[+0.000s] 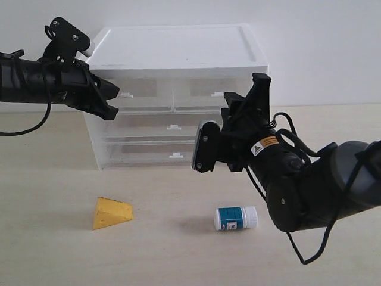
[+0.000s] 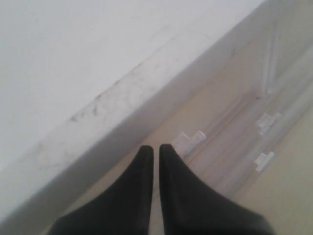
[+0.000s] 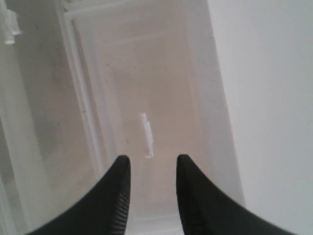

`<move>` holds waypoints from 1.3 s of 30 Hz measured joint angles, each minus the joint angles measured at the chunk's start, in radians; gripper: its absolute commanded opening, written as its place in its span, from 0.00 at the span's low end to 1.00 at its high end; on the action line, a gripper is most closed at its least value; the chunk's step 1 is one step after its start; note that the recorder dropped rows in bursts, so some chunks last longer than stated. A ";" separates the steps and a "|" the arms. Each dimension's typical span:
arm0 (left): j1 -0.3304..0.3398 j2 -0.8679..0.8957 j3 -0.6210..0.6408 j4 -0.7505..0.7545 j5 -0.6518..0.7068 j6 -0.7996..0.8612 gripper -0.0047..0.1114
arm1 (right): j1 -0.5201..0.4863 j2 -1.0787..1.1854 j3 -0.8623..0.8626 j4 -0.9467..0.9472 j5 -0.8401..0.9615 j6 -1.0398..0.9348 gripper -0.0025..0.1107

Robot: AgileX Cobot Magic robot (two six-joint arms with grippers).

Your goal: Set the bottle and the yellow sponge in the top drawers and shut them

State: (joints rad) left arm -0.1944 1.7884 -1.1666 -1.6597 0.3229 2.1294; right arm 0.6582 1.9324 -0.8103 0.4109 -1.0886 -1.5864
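The small white bottle point(image 1: 236, 218) with a teal label lies on its side on the table. To its left the yellow sponge point(image 1: 112, 213), a wedge, also rests on the table. Both top drawers, left point(image 1: 146, 90) and right point(image 1: 205, 89), sit flush in the white cabinet point(image 1: 178, 44). My left gripper point(image 1: 112, 112) point(image 2: 156, 147) is shut and empty, just short of the left drawer's tab handle point(image 2: 190, 141). Turned on its side before the right drawer, my right gripper point(image 1: 241, 101) point(image 3: 152, 159) is open and empty. That drawer's tab handle point(image 3: 145, 134) lies just beyond its fingertips.
Two full-width drawers point(image 1: 172, 140) with tab handles sit below the top pair. The cabinet stands at the back of a pale wooden table point(image 1: 59, 256), against a white wall. The right arm's bulk point(image 1: 321, 190) hangs over the table right of the bottle.
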 measured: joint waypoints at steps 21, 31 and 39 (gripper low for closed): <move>0.000 0.000 0.000 0.000 0.000 0.000 0.07 | 0.000 0.095 -0.088 0.014 -0.053 -0.059 0.27; 0.000 0.000 0.000 0.000 0.000 0.000 0.07 | 0.000 0.100 -0.165 0.063 0.002 -0.061 0.27; 0.000 0.000 -0.002 0.002 0.002 0.000 0.07 | -0.014 0.100 -0.165 0.068 0.015 -0.076 0.27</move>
State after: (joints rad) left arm -0.1944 1.7884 -1.1685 -1.6578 0.3252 2.1294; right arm 0.6441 2.0319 -0.9753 0.4786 -1.0733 -1.6624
